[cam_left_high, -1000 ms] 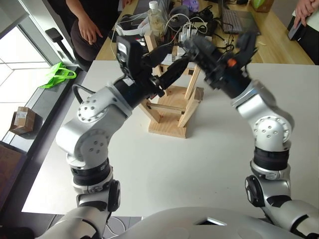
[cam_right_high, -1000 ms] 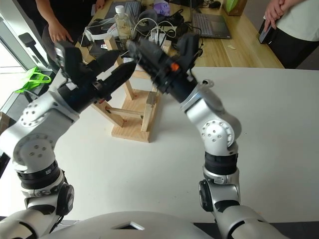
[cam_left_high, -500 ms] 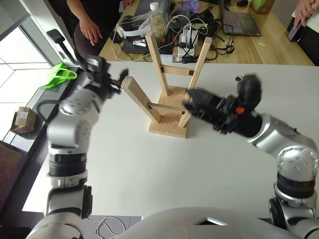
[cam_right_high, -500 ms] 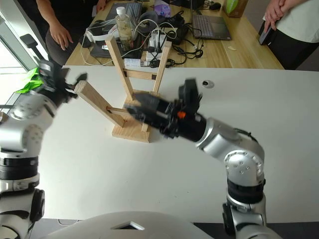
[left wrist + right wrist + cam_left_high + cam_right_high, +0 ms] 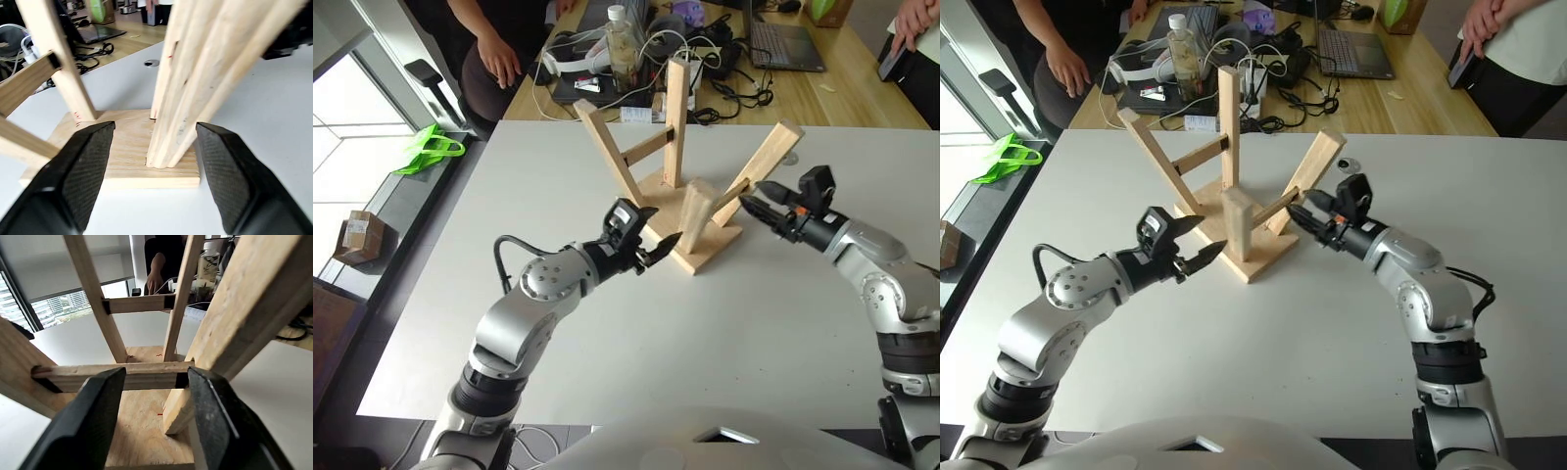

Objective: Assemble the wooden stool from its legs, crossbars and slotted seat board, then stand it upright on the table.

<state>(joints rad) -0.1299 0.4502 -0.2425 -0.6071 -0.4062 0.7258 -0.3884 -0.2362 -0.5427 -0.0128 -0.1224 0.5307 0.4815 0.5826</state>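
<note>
White desk (image 5: pixel 607 392); behind it, a second desk with cables (image 5: pixel 705 49) and a bottle (image 5: pixel 623 39). Stool (image 5: pixel 695 211) has turned and stands upside down mid-desk, seat board flat, four legs up, awaiting flipping. Both arms have dropped low. Left jaws spread at the near leg, right jaws spread by a crossbar.

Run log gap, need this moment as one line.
pale wooden stool: inverted, seat on white table | left gripper: open, by near leg | right gripper: open, by right crossbar
</note>
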